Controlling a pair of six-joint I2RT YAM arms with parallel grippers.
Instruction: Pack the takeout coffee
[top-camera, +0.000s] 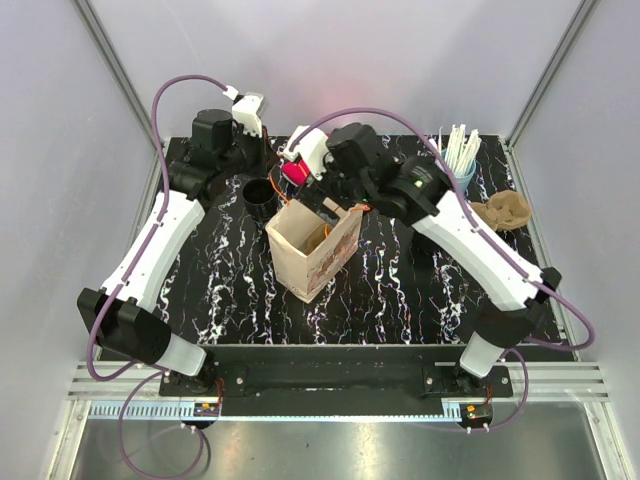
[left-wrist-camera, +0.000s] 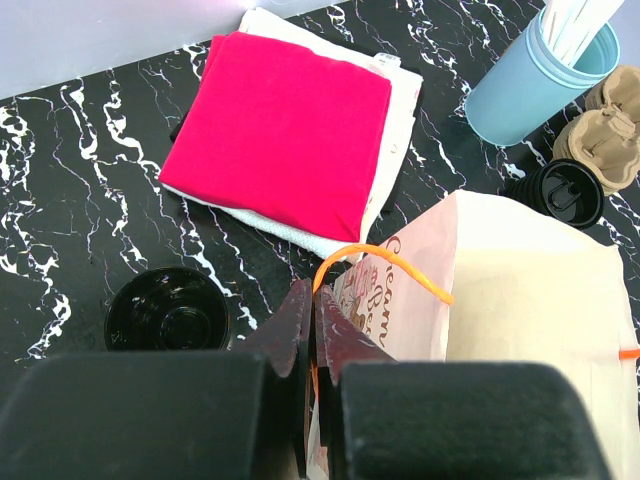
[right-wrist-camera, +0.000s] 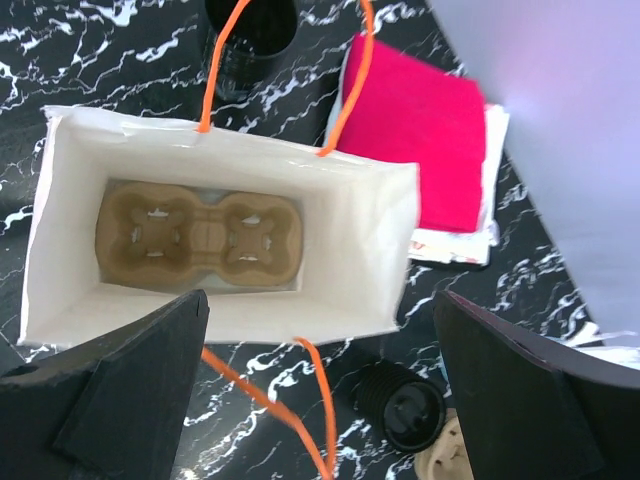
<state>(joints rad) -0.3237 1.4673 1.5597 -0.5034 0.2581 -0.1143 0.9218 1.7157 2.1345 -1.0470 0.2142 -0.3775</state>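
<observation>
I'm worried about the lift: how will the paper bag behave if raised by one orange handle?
Probably light: the paper bag holds only a cardboard carrier. Its thin walls look floppy, so it would likely tilt and swing under the handle the left gripper pinches.

Left wrist: paper bag (left-wrist-camera: 520, 300) cut off at 4 o'clock, white sticks (left-wrist-camera: 575, 20) at 1 o'clock. Right wrist: cardboard carrier (right-wrist-camera: 440, 465) outside bag cut at 5 o'clock.

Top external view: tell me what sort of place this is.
Probably a robot test cell staged as a café counter: plain walls on aluminium framing, a marble-print table, a paper bag holding a cup carrier.
</observation>
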